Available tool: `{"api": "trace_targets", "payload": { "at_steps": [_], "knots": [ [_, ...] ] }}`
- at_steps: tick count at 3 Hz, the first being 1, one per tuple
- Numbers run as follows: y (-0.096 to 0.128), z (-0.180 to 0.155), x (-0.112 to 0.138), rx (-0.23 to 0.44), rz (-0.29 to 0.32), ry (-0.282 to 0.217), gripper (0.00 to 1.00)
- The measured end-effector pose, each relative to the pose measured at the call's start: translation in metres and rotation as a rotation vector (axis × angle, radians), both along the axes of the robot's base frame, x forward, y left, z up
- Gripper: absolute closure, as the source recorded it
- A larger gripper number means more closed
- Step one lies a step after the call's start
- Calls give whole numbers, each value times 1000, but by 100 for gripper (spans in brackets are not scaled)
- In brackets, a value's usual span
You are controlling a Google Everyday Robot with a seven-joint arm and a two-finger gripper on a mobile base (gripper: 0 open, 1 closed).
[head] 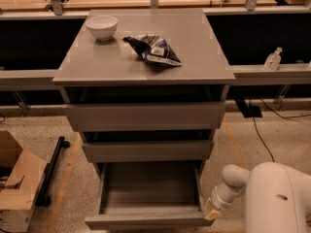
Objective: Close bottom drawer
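Observation:
The bottom drawer [146, 221] of the grey cabinet [146, 57] stands pulled far out toward me, its shallow grey box empty. Above it the middle drawer front [146, 150] and top drawer front [146, 115] sit further back. My gripper [212, 209] is low at the right, just off the front right corner of the bottom drawer, at the end of the white arm [272, 198]. Its yellowish tip is close to or touching that corner; I cannot tell which.
A white bowl [101, 26] and a dark snack bag [154, 50] lie on the cabinet top. A cardboard box [17, 181] and a black bar [51, 166] lie on the floor at left. Cables [262, 130] run across the floor at right. A small bottle [273, 58] stands on the right ledge.

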State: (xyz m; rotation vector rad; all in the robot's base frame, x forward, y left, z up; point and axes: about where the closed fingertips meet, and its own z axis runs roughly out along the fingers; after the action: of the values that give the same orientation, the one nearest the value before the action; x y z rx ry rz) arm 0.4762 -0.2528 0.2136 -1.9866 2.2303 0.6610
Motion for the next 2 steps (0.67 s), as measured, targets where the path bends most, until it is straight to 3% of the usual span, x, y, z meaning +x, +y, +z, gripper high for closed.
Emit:
{"api": "trace_targets", "payload": {
  "at_steps": [1,2],
  "knots": [
    [18,7,34,53,61,-106,100],
    [21,8,39,61,71,-122,82]
  ]
}}
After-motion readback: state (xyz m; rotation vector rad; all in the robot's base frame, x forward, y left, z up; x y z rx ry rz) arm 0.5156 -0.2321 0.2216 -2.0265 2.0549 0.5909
